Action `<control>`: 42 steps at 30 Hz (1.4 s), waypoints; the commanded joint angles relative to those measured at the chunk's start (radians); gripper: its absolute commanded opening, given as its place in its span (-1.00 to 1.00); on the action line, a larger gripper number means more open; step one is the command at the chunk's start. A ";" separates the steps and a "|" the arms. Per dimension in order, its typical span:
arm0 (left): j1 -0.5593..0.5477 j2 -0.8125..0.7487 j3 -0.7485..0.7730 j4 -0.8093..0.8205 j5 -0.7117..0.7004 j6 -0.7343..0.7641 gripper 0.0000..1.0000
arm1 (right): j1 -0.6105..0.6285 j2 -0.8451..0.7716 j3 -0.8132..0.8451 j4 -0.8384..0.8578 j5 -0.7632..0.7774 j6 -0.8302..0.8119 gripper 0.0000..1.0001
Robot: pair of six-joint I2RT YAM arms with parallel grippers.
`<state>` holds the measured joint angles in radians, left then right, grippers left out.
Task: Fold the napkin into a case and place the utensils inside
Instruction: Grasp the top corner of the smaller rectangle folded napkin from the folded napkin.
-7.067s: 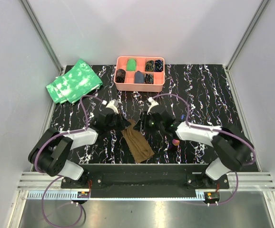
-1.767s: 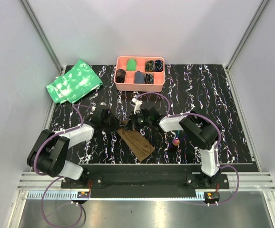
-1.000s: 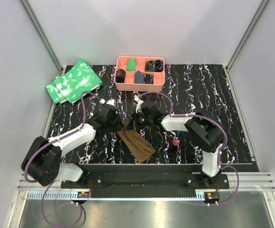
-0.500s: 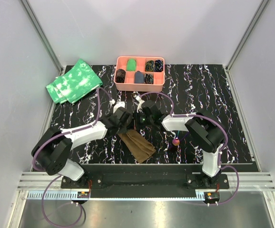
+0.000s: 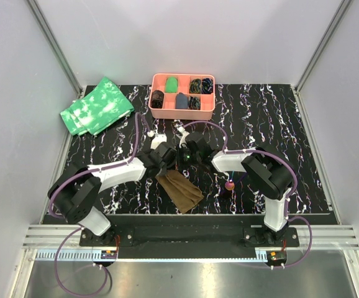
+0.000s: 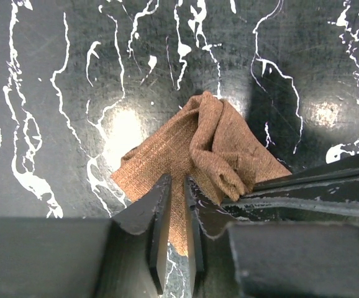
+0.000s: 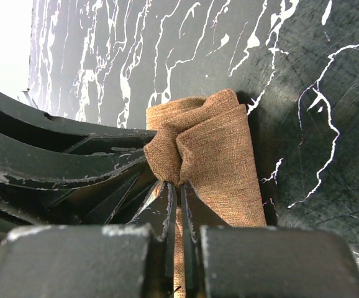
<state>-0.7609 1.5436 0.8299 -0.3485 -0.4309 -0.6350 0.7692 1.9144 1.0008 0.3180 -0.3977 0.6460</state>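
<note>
The napkin is a narrow brown strip lying on the dark marbled table, with its far end bunched up. My right gripper is shut on that bunched fold. My left gripper sits just left of it. Its jaws stand a narrow gap apart over the napkin's flat part, and cloth shows in the gap. Each gripper's black fingers show in the other wrist view, close alongside. The utensils lie right of the napkin, a pink-red rounded end and slim stems.
A pink compartment tray with small dark and green items stands at the back centre. Green white-mottled cloths lie at the back left. Grey walls enclose the table on three sides.
My left gripper has turned and shifted slightly at the napkin's far end, still beside the right gripper. The right gripper has moved down and shut on the fold.
</note>
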 commanded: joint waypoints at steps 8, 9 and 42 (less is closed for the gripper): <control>-0.017 0.019 0.032 0.039 -0.037 0.032 -0.38 | -0.008 -0.040 -0.005 0.056 -0.021 0.018 -1.00; -0.017 0.032 0.032 0.037 -0.039 0.032 -0.40 | -0.007 -0.038 -0.004 0.055 -0.023 0.018 -1.00; 0.101 -0.281 -0.275 0.468 0.253 -0.101 -1.00 | 0.028 0.135 0.081 0.078 -0.150 0.073 -1.00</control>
<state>-0.6601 1.3521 0.5865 -0.0490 -0.2161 -0.6853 0.7696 1.9781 1.0370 0.3481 -0.5041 0.7300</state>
